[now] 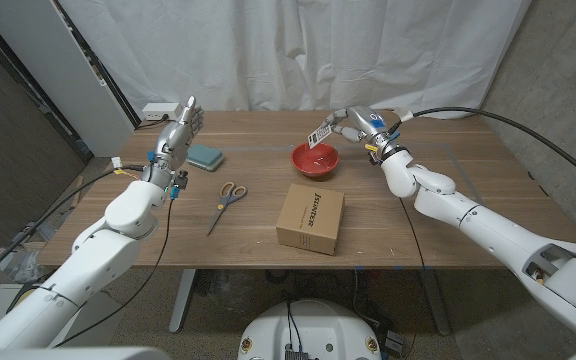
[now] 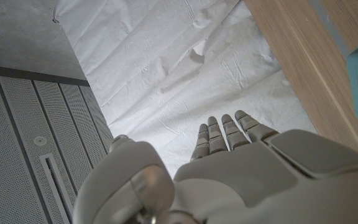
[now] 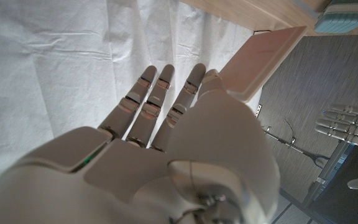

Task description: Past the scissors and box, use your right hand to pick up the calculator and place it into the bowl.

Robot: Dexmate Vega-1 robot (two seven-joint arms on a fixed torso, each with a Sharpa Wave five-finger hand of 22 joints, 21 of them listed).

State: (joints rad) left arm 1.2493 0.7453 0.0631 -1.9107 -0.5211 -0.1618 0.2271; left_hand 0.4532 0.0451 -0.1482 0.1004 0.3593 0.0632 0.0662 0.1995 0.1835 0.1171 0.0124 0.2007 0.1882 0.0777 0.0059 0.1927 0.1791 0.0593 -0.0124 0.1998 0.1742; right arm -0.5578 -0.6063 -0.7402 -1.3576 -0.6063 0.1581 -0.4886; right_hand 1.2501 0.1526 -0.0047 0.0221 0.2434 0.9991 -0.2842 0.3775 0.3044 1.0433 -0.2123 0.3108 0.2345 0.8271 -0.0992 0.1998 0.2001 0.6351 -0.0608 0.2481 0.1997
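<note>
- Brown box (image 1: 310, 219) sits near the front of the surface (image 1: 448, 200).
- Right hand (image 1: 353, 125) holds the calculator (image 1: 319, 133) over the red bowl (image 1: 314, 158).
- Left hand (image 1: 178, 128) is empty, fingers (image 2: 224, 132) straight.

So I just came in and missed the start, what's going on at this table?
The right robot hand holds a calculator just above the far rim of the red bowl, not yet set inside. Nearer the robot, a cardboard box and scissors lie on the wooden table. The left robot hand is raised with fingers straight, holding nothing, beside a teal sponge.
</note>
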